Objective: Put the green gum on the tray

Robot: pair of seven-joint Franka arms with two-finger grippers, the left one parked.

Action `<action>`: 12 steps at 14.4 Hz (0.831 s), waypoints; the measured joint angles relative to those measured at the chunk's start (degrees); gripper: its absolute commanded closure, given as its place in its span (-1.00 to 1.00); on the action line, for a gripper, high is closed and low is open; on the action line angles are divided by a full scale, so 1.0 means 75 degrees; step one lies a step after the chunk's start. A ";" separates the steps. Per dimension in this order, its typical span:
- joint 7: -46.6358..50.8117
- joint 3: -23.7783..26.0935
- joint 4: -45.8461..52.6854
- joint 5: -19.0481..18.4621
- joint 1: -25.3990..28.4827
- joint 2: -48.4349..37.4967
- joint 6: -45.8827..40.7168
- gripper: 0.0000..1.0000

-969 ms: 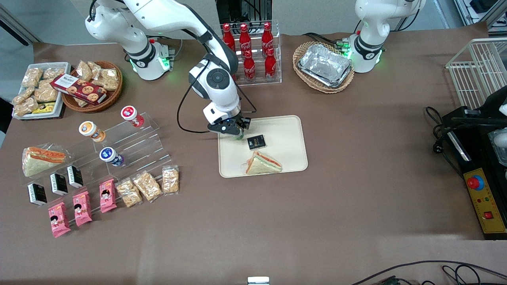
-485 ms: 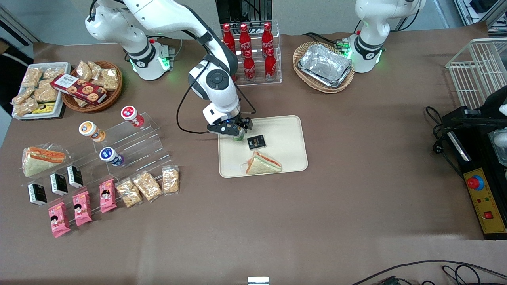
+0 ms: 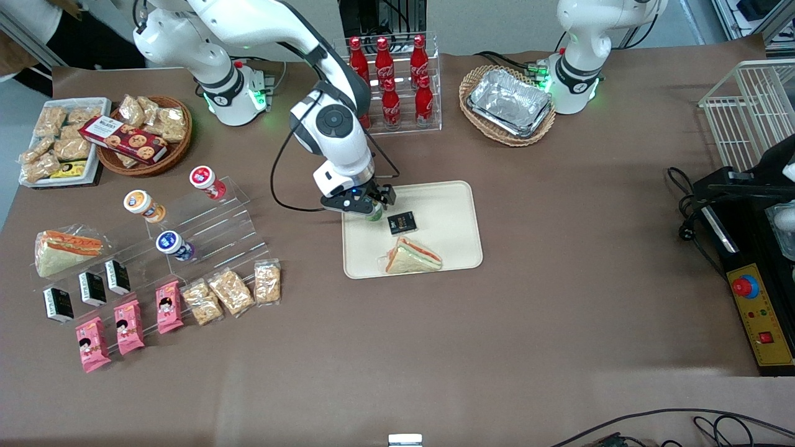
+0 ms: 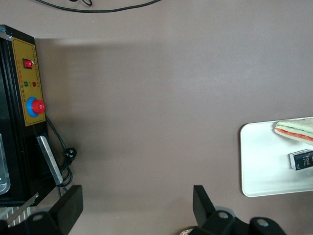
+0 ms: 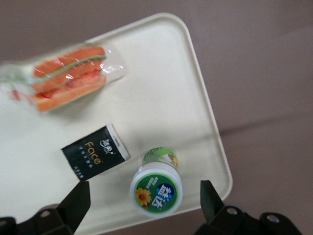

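Small cylindrical green gum bottle w/ translucent green body and white lid (image 5: 156,188) stands upright on the flat cream rectangular tray w/ raised rim (image 5: 205,105), near one corner. Right arm's gripper (image 5: 145,200) sits directly above it; fingers (image 5: 211,198) spread wide, apart from the bottle on both sides, so released, not grasping.

Right wrist view shows lid label clearly: green w/ a flower print. Also a small black packet w/ gold lettering (image 5: 95,152) just beside the gum, and a wrapped triangular sandwich w/ orange filling (image 5: 66,77) farther along the tray, apart from both.

Front view: gripper (image 3: 366,210) over the tray (image 3: 450,217) corner toward the working arm's end, gum (image 3: 374,214) mostly hidden under it, only a green sliver shows; finger gap can't be judged here. Black packet (image 3: 401,222) next to it, sandwich (image 3: 412,256) nearer the front camera. Brown surface (image 3: 435,347) carries the tray.

Left wrist view: only the tray (image 4: 259,161) end w/ sandwich (image 4: 296,130) and packet (image 4: 301,159); gum prob. out of frame.
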 measured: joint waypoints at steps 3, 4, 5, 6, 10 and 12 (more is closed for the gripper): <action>-0.0749 -0.0035 0.1172 -0.0002 -0.0444 -0.0637 -0.2231 -1.00; -0.0993 -0.0042 0.1719 -0.0002 -0.0632 -0.0811 -0.3055 -1.00; -0.1163 -0.0039 0.2276 -0.0002 -0.0817 -0.0937 -0.3817 -1.00; -0.1255 -0.0029 0.2845 -0.0002 -0.1012 -0.1026 -0.4557 -1.00; -0.2149 0.0977 0.4308 -0.0168 -0.2534 -0.1254 -0.6389 -1.00; -0.2621 0.1709 0.4384 -0.0420 -0.3575 -0.1614 -0.6554 -1.00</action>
